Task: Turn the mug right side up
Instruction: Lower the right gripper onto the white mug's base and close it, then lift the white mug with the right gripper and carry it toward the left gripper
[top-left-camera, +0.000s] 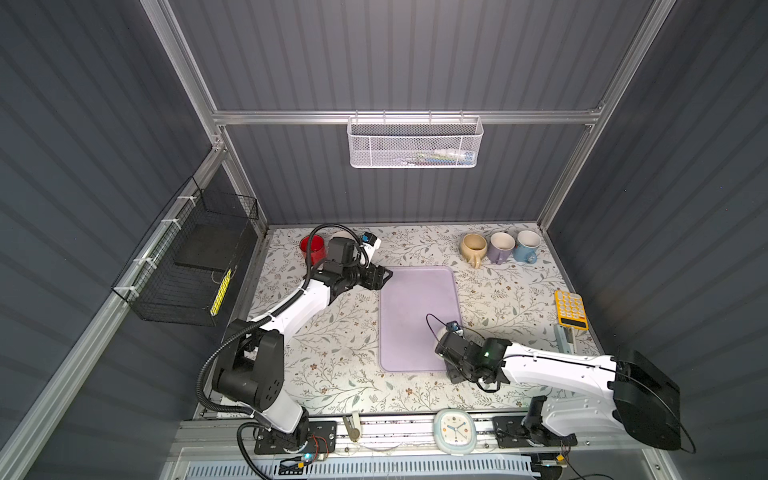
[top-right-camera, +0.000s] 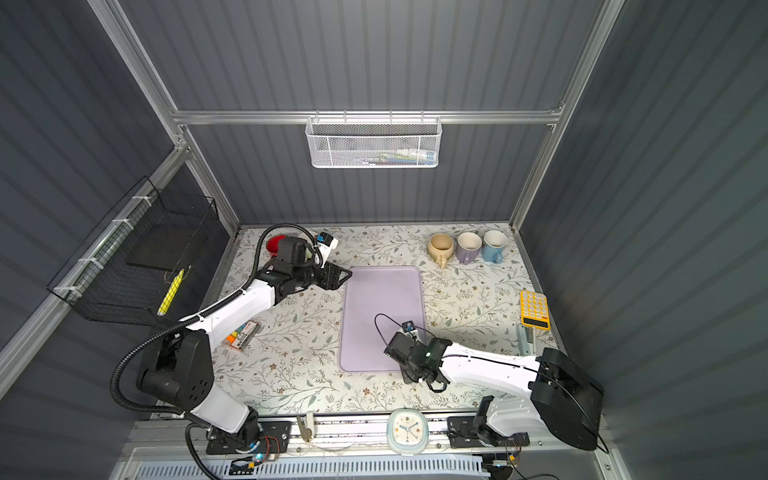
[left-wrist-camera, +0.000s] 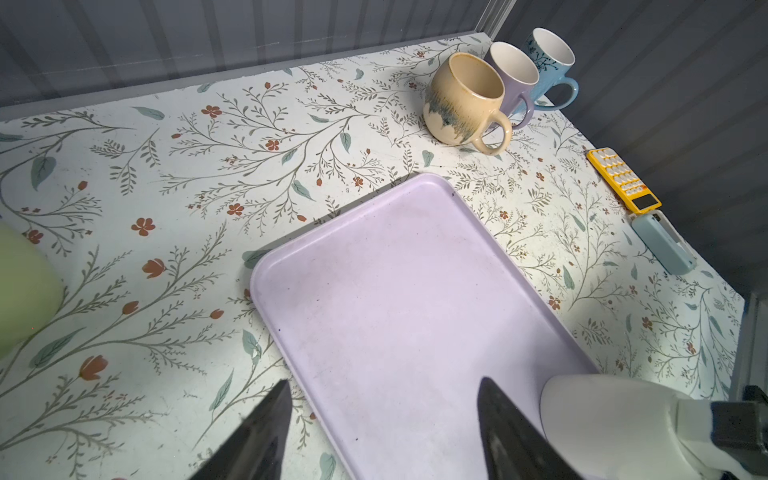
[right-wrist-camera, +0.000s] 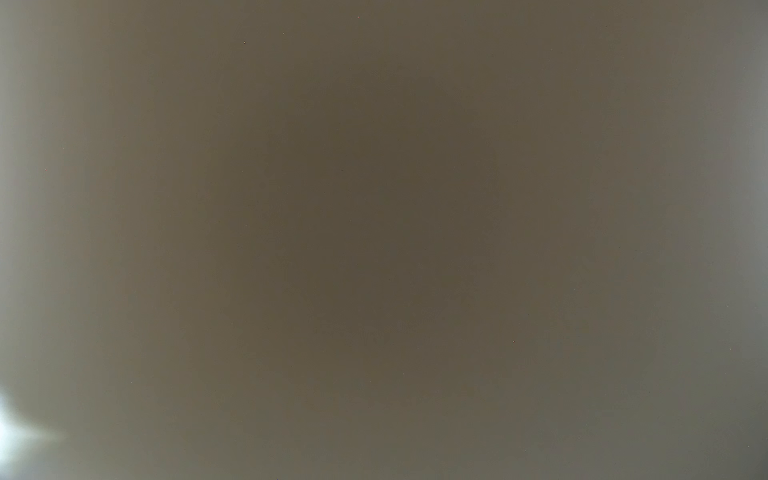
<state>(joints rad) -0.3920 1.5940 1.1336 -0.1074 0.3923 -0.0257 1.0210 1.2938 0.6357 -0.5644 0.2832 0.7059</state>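
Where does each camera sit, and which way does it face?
Top views: high at the front, looking down on the table; left arm and right arm show.
Left wrist: over purple tray, facing three mugs; open left gripper shows.
Right wrist: blocked close-up, nothing readable.
Top and left wrist share tray, mugs, yellow calculator.

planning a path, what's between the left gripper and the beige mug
The tray, nothing on it there, then a bare strip of table. The left wrist view shows it best.
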